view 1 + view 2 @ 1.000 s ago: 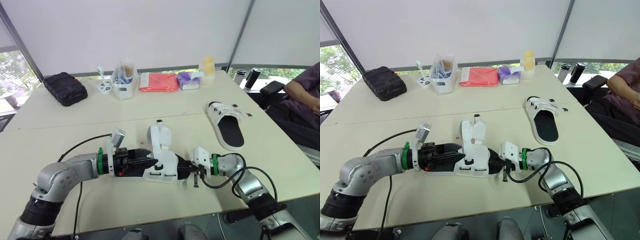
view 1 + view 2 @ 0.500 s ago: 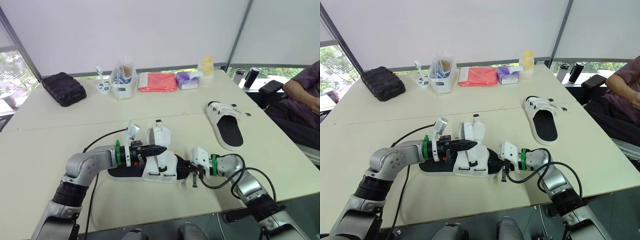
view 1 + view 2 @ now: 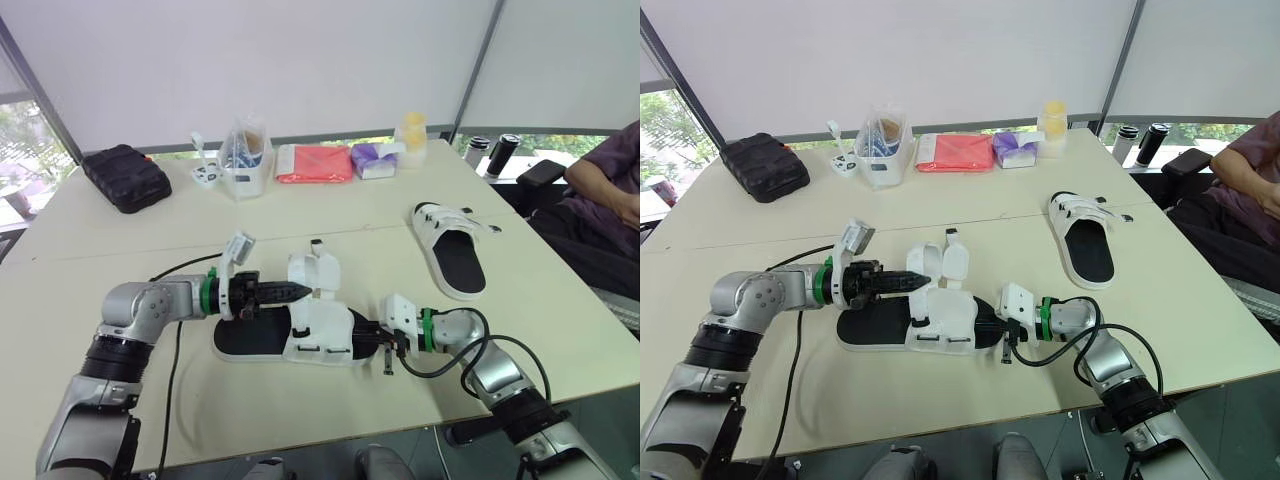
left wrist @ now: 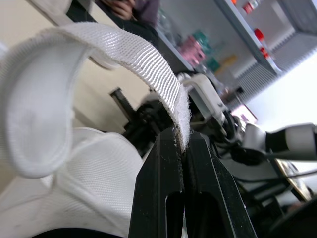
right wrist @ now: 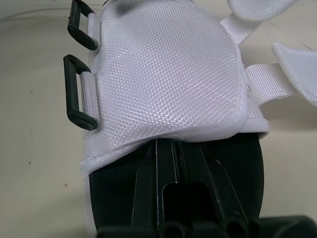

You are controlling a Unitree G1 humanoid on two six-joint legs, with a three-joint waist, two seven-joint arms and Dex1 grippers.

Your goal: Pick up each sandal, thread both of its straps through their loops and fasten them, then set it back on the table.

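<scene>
The near sandal [image 3: 318,325], white upper on a black sole, lies on the table [image 3: 120,270] in front of me. Its two white straps stand up unfastened. My left gripper [image 3: 303,292] is shut on the strap [image 4: 133,49] nearer my left arm, pinching its edge between the black fingers [image 4: 163,168]. My right gripper [image 3: 368,338] is shut and lies on the end of the black sole [image 5: 119,198], just under the white upper [image 5: 163,74]. Two black loops [image 5: 74,91] hang free on the upper's near side. The second sandal [image 3: 450,250] lies flat at the right.
Along the far edge sit a black case [image 3: 130,177], a clear container [image 3: 247,160], a red pouch [image 3: 317,163], a purple pack [image 3: 375,160] and a yellow bottle [image 3: 413,130]. A person [image 3: 610,190] sits at the right. A black cable [image 3: 175,340] trails from my left arm.
My left gripper, open around the sandal a second ago, shut on the strap and drew it slightly leftward as the arm pulled back. The right gripper and the sole stayed put.
</scene>
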